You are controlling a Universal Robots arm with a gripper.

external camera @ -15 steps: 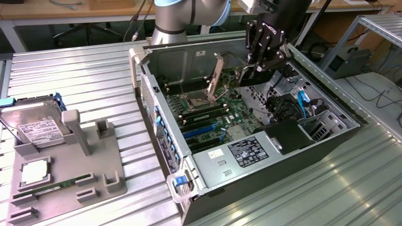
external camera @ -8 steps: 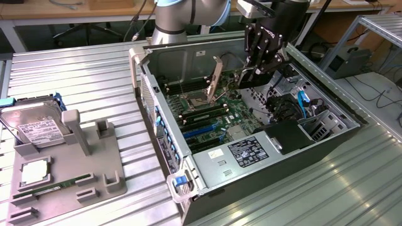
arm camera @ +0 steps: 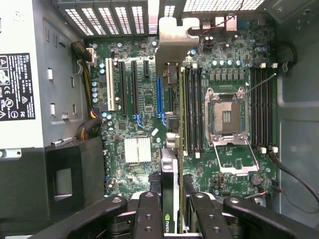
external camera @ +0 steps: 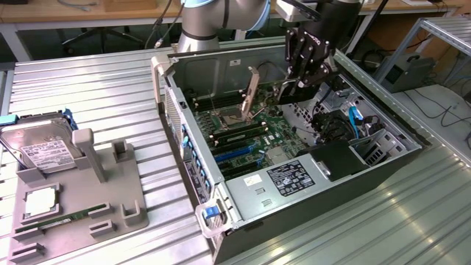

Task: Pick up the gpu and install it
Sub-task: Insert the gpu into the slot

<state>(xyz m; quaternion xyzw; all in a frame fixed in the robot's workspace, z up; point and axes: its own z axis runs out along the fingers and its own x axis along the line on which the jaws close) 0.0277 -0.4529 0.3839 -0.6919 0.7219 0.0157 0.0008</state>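
Ribbed metal table all around. Beyond it, a wooden desk along the far side; at the exterior view's right, a metal frame and loose cables.

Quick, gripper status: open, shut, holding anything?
Gripper: closed on the gpu, holding it upright inside the open computer case.
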